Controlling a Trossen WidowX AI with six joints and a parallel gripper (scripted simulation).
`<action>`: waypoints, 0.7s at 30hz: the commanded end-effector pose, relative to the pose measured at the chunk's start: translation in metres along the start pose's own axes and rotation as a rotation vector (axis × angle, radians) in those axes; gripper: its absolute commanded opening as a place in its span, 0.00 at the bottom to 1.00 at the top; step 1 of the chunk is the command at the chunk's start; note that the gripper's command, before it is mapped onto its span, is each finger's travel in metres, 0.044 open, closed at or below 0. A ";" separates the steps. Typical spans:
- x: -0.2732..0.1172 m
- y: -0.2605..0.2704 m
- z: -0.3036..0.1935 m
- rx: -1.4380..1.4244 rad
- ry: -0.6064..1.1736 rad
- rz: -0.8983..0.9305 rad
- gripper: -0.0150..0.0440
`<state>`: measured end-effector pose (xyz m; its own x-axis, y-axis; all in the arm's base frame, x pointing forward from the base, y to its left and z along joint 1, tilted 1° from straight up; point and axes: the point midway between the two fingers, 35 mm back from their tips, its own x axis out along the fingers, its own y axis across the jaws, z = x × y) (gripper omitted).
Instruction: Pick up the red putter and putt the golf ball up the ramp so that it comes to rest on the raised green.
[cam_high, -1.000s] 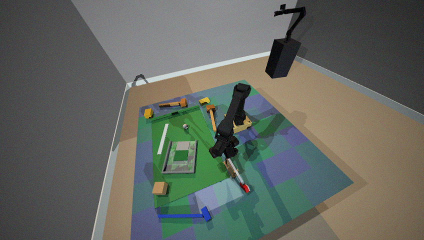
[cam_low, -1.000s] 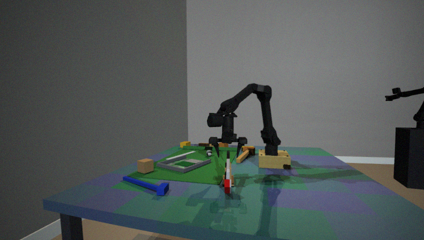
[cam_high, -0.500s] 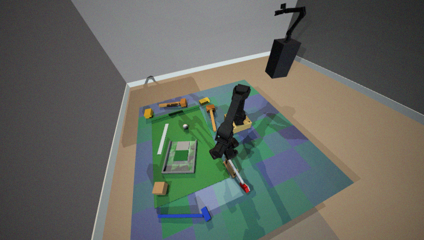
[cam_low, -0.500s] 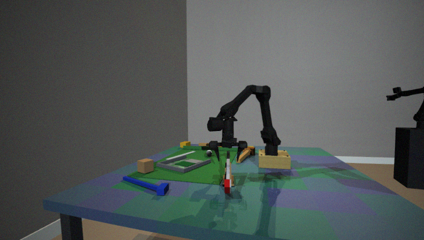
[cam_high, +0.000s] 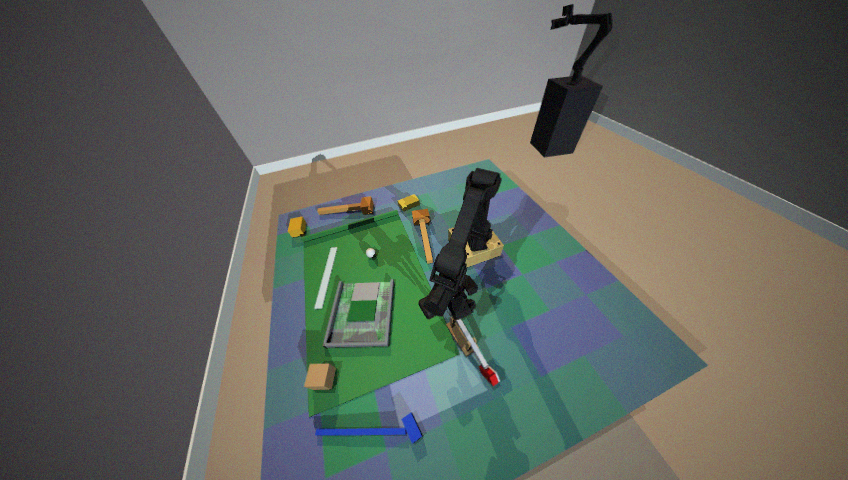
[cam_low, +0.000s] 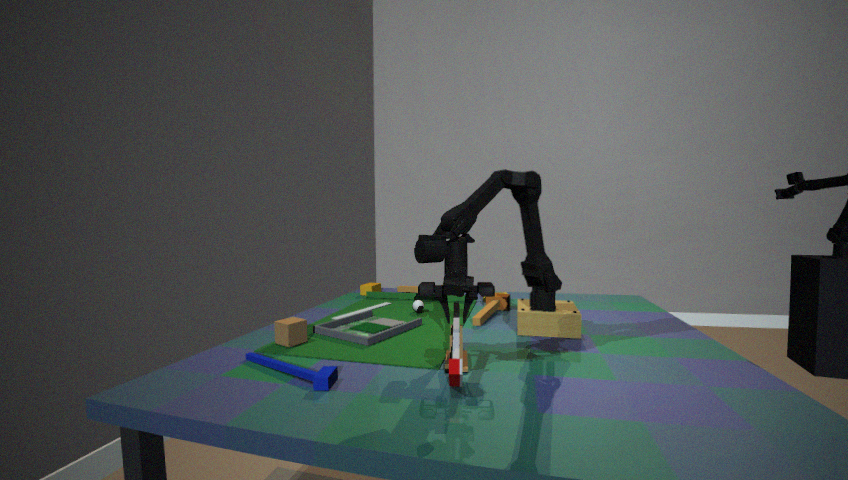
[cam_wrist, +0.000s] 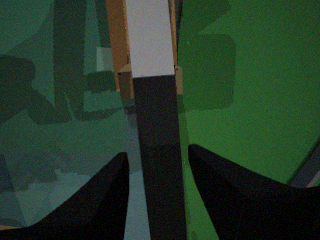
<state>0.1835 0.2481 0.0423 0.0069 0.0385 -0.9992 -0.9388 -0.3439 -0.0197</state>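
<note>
Gripper (cam_wrist: 158, 160), black parallel-jaw type, is lowered over the red-headed putter with its white shaft and dark grip (cam_wrist: 148, 20). Jaws are part-closed and straddle the dark grip section, one finger either side. Wrist view shows a slim gap on both sides, so the grip is not yet pinched and nothing is held.

Putter (cam_high: 477, 350) lies flat at the right edge of the green turf mat (cam_high: 410, 344), propped on a small tan wooden rest (cam_high: 458, 334), red head at the near end.

White golf ball (cam_high: 370, 252) sits on the mat, far-left of the putter and well apart from it. Grey-framed raised green (cam_high: 361, 311) lies left of the gripper.
</note>
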 end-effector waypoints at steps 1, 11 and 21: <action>0.000 0.000 0.000 0.000 -0.001 -0.001 0.33; -0.009 -0.001 0.001 0.000 -0.001 -0.001 0.25; -0.063 -0.004 0.003 0.000 -0.001 -0.001 0.25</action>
<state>0.1840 0.2466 0.0780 -0.0048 0.0126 -0.9999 -0.9395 -0.3425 0.0002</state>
